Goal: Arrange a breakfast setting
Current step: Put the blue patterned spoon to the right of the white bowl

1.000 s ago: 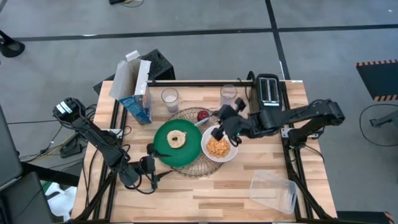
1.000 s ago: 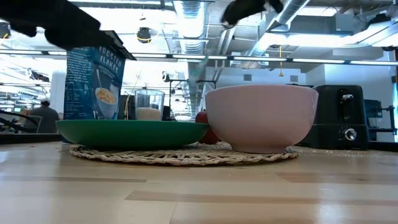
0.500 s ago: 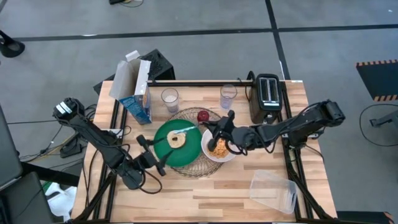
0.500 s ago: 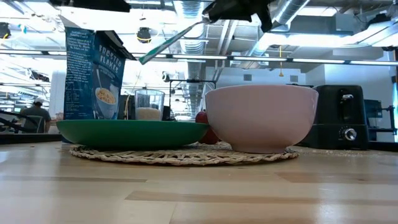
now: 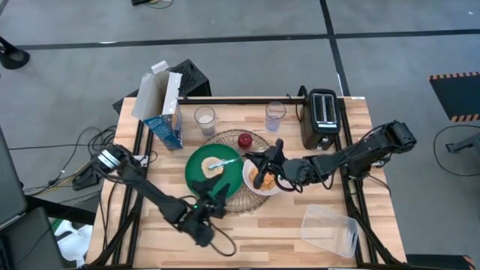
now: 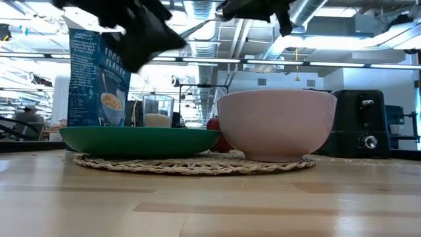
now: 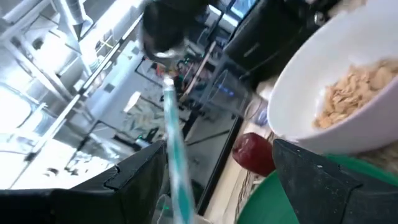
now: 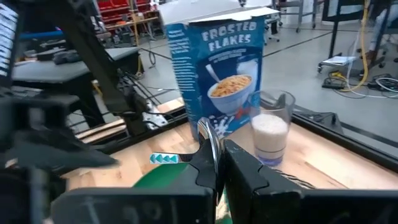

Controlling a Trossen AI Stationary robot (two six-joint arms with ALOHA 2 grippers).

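A green plate [image 5: 193,166] with a pale bagel [image 5: 212,172] and a white bowl [image 5: 250,187] of orange cereal [image 5: 263,180] sit on the round wire mat [image 5: 247,201]. The red apple [image 5: 244,139] lies on the mat's far edge. Two glasses [image 5: 204,118] [image 5: 275,112] stand behind it. My right gripper [image 5: 253,159] is above the bowl, shut on the blue-handled spoon [image 5: 225,162], which reaches out over the bagel. My left gripper [image 5: 214,193] is open above the plate's near edge, its fingers [image 7: 143,180] still short of the spoon's handle [image 7: 175,155]. My right gripper pinches the spoon between its two fingers [image 8: 239,165], at the spoon's bowl end. The fingers come about level from the table's right and lie along the spoon. The spoon [image 6: 191,29] sticks out past the fingertips, its handle end [image 5: 217,165] over the bagel, lifted clear of the plate.
A blue cereal box [image 5: 171,112] stands at the far left of the mat. A black toaster [image 5: 324,112] stands at the far right. A clear plastic tub [image 5: 330,229] lies at the near right corner. Bare wood lies along the near edge.
My right gripper has gone toward the table's left with the spoon, which now reaches out over the bagel, clear of the plate. My left gripper has swung from the table's near left toward the right, up to the plate's near edge, and points toward the spoon.
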